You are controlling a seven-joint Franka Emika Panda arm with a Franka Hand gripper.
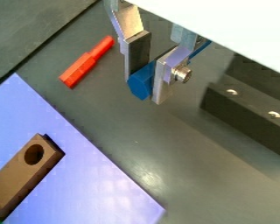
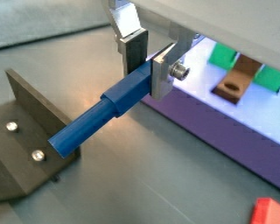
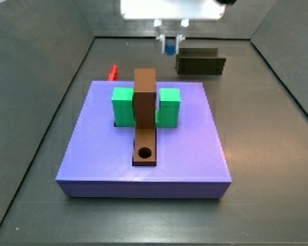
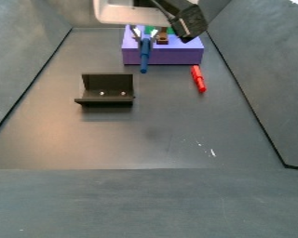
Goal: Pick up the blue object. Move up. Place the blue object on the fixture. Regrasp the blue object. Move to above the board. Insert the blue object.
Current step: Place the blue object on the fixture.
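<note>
claw (image 2: 146, 59): closed on one end of the blue peg (image 2: 101, 115), raised off the table (image 4: 152, 121) | peg: slanting down from the fingers, between the purple board (image 4: 163, 52) and the dark fixture (image 4: 104, 90), touching neither | red peg (image 4: 199, 78): flat on the table beside the board

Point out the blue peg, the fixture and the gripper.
blue peg (image 2: 101, 114), wrist view, mid-shaft.
fixture (image 4: 104, 90), side view, upright wall.
gripper (image 1: 152, 74), wrist view, between fingertips, shut on the blue peg.
</note>
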